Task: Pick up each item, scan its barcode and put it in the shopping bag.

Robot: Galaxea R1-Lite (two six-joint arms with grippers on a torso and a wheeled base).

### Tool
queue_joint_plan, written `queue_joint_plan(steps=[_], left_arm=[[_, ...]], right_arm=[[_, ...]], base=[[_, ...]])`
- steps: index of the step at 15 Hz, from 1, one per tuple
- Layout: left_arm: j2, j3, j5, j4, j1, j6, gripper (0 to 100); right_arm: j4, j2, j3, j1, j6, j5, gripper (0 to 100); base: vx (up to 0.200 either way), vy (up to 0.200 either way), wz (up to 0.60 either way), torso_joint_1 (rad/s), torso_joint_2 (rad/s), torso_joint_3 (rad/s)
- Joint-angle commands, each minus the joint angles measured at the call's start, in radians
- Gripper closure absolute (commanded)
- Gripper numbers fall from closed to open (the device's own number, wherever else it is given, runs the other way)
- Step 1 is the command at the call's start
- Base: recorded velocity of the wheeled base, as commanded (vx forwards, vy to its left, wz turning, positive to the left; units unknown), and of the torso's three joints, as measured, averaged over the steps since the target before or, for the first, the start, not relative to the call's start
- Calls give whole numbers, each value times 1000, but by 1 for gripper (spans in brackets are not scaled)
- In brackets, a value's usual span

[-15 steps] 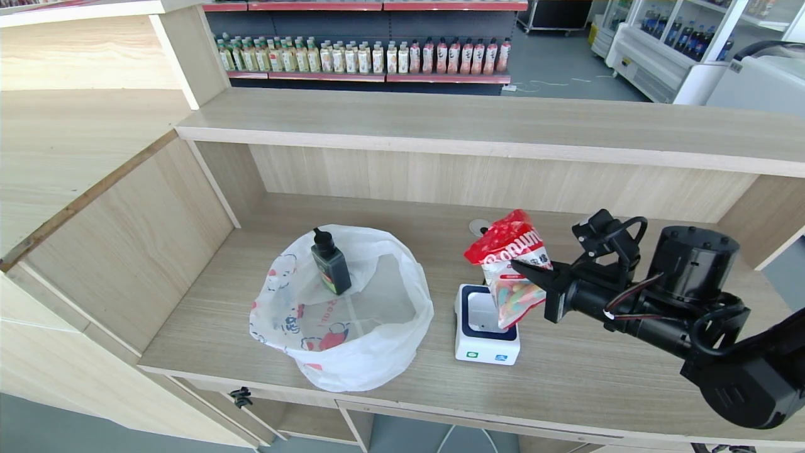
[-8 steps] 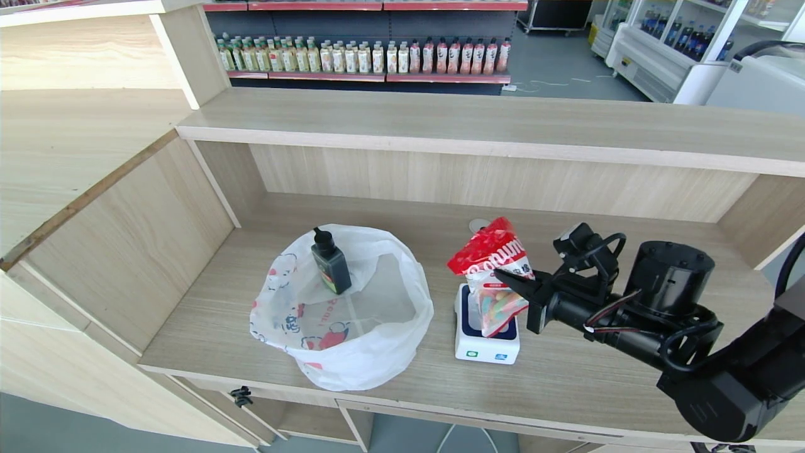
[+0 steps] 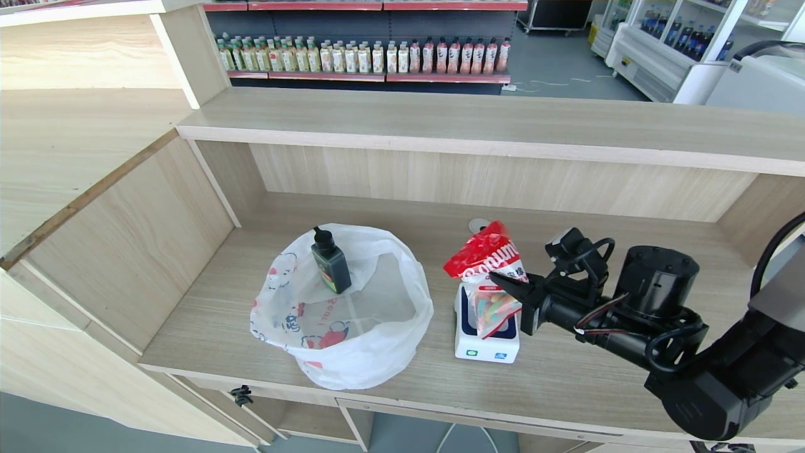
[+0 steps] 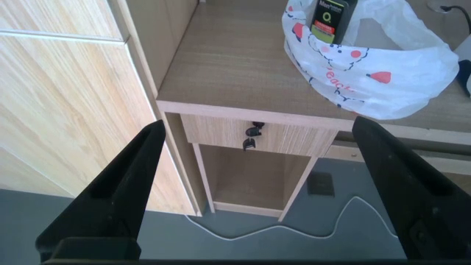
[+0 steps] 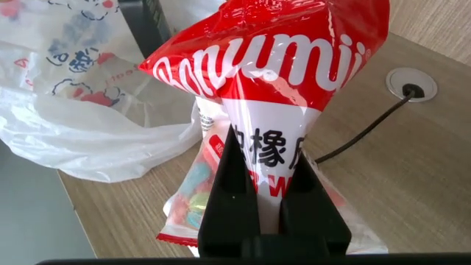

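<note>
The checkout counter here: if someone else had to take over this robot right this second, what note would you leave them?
Right gripper: shut on the red snack bag, holding it upright just above the white scanner.
Left gripper: open, holding nothing, out in front of the counter's left end, above the floor.
Shopping bag: lies open on the counter, left of the scanner, with the black bottle standing in it.
Done: bottle bagged.
Left: finish the snack bag's scan (whether it has registered cannot be told), then put it in the shopping bag.
</note>
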Motion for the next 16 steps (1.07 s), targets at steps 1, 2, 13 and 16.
queue_joint_plan(steps=[1,2,13,16], left_arm=[[0,0,0,0,-1,1,0],[0,0,0,0,0,-1,0],[0,0,0,0,0,-1,0],[0,0,0,0,0,1,0]], right_arm=[[-1,3,2,1,-1,1,100],[-1,3,2,1,-3,1,100],[662,-494,6,-299,-324,-4,100],[653,-495,2,-318,-308,-3,100]], base=[[0,0,0,0,0,0],[0,0,0,0,0,0],[0,0,0,0,0,0],[0,0,0,0,0,0]])
